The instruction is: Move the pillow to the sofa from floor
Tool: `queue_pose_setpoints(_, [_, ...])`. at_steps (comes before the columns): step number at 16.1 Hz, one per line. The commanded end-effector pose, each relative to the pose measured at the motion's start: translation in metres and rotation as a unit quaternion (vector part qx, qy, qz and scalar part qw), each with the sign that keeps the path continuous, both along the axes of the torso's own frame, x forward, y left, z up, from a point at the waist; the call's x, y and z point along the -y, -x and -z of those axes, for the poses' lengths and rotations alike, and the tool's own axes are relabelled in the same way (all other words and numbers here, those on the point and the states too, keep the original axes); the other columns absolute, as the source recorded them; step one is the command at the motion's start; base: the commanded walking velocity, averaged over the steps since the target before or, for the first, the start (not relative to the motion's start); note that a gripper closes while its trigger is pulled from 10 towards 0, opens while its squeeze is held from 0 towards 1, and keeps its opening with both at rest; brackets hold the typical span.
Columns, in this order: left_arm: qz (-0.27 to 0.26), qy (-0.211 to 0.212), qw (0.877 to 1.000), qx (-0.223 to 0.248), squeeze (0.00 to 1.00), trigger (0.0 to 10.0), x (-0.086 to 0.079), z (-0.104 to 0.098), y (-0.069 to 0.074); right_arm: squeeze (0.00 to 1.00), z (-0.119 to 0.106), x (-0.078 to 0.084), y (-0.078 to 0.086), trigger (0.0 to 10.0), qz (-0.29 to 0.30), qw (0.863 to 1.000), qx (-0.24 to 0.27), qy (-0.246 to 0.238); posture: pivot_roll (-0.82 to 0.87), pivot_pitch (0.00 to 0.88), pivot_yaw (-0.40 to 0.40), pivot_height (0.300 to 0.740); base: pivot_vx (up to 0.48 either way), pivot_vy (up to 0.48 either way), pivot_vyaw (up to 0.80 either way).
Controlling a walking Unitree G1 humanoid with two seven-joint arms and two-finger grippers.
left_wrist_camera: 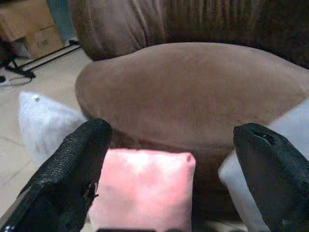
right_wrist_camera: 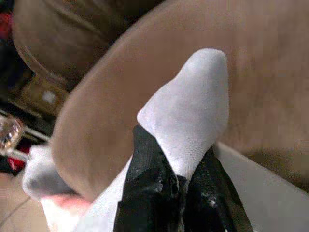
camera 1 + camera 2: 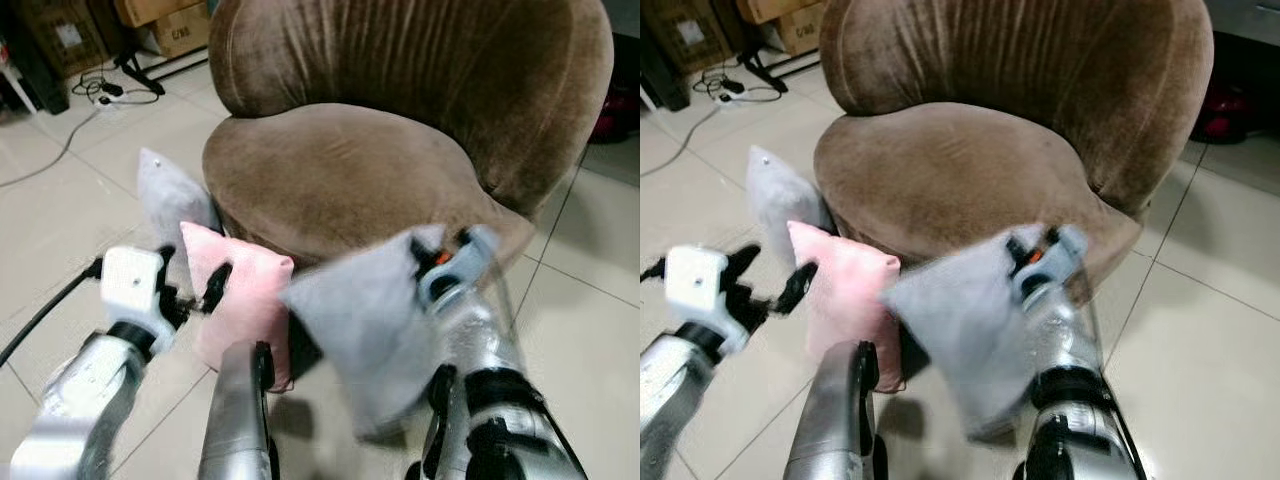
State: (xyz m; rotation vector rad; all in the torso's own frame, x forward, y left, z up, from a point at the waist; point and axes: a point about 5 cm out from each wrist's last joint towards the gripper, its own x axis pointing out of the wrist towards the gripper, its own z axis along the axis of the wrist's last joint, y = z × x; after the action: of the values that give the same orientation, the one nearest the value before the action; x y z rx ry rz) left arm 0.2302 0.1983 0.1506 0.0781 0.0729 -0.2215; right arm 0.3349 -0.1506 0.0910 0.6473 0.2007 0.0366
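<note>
My right gripper [image 3: 428, 256] is shut on a corner of a grey pillow [image 3: 360, 325], which hangs off the floor just in front of the brown sofa [image 3: 340, 170]. In the right wrist view both black fingers [image 2: 149, 183] pinch the pillow's pale corner [image 2: 193, 121]. A pink pillow [image 3: 245, 300] leans against the sofa's front on the floor, and a second grey pillow [image 3: 170, 195] stands to its left. My left gripper [image 3: 190, 278] is open, hovering just in front of the pink pillow without touching it.
The floor is pale tile [image 3: 60, 220]. Cardboard boxes [image 3: 170, 25] and black cables [image 3: 110, 92] lie at the far left, behind the sofa's side. Something red [image 3: 615, 118] sits at the right edge behind the sofa.
</note>
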Motion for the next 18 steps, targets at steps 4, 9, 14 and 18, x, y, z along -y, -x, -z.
queue_pose_setpoints(4, [-0.05, -0.04, 0.997, 0.053, 0.0, 10.0, 0.004, -0.022, -0.018, 0.0, -0.094, 0.001, 0.013, 0.0, 0.001, 0.987, 0.146, 0.07, -0.07, 0.0, 0.058, 0.472, 0.0, 0.0, 0.0])
queue_pose_setpoints(9, [-0.065, -0.086, 0.99, 0.095, 0.0, 10.0, 0.006, -0.044, -0.025, 0.0, -0.118, 0.0, 0.035, 10.0, 0.024, 0.98, 0.166, 0.108, -0.07, 0.0, 0.055, 0.477, 0.0, 0.0, 0.0])
queue_pose_setpoints(14, [-0.072, -0.077, 0.99, 0.093, 0.0, 10.0, 0.015, -0.037, -0.028, 0.0, -0.129, -0.001, 0.036, 10.0, 0.048, 0.978, 0.158, 0.128, -0.09, 0.0, 0.065, 0.527, 0.0, 0.0, 0.0])
queue_pose_setpoints(18, [-0.08, -0.08, 0.989, 0.094, 0.0, 10.0, 0.012, -0.037, -0.03, 0.0, -0.141, 0.001, 0.034, 10.0, 0.048, 0.973, 0.168, 0.154, -0.08, 0.0, 0.057, 0.562, 0.0, 0.0, 0.0])
